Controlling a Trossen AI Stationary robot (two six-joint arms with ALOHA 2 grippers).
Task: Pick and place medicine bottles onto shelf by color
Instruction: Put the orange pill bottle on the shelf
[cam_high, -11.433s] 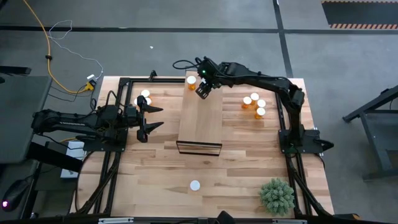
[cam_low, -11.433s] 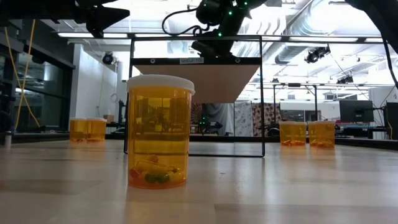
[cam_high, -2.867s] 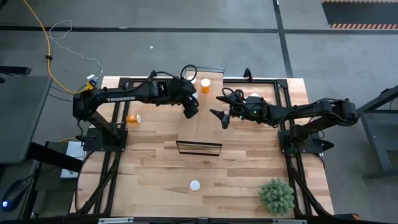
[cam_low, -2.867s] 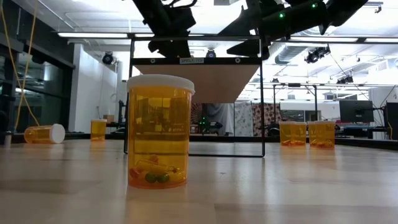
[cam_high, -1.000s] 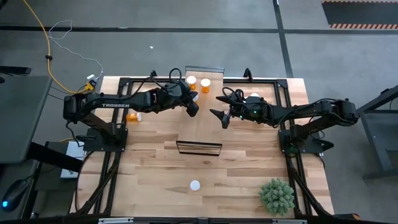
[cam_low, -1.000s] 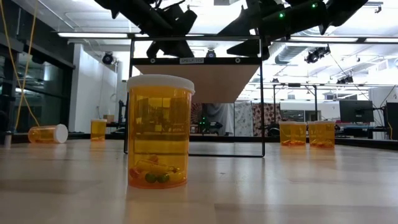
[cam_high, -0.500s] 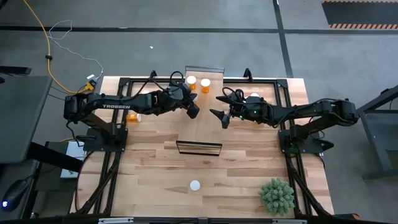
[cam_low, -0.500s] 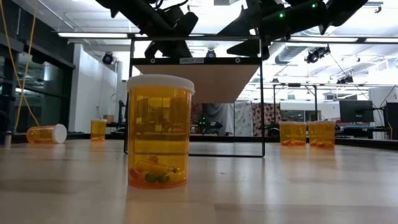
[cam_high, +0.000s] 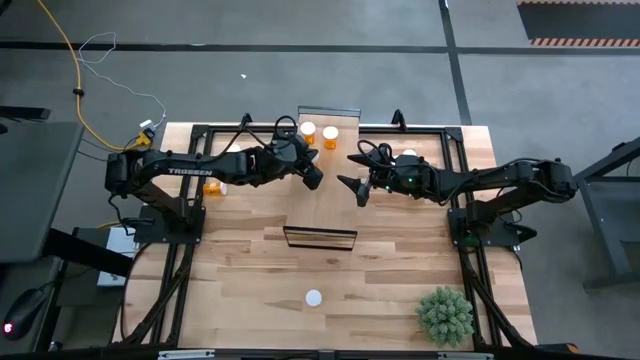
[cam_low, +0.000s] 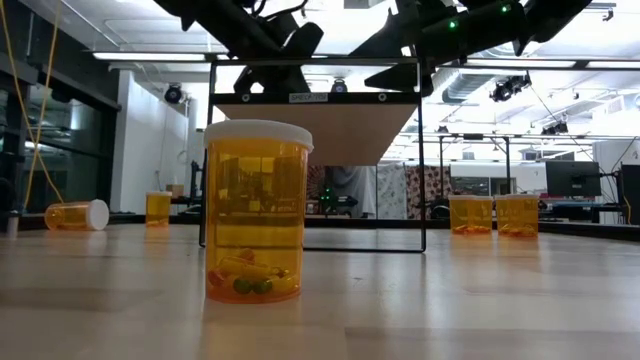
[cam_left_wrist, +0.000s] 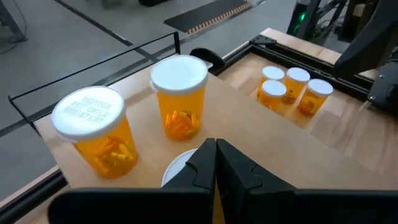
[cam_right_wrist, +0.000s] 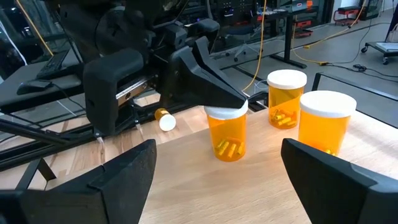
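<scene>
Placing step: left gripper (cam_right_wrist: 214, 90) shut and empty, right at the cap of a medicine bottle (cam_right_wrist: 226, 134) standing on the shelf (cam_left_wrist: 261, 143); right gripper (cam_high: 358, 187) waits wide, empty.

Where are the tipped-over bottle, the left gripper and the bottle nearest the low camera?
tipped-over bottle (cam_low: 70, 214), low view, orange side.
left gripper (cam_left_wrist: 215, 163), left wrist view, between fingertips.
nearest bottle (cam_low: 256, 215), low view, orange wall.

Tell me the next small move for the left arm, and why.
Probably lift the left gripper straight up, clear of the bottle beneath it. Its fingers are shut together right at that bottle's white cap, and the bottle already stands upright on the shelf beside two other bottles. A sideways pull might tip it.
</scene>
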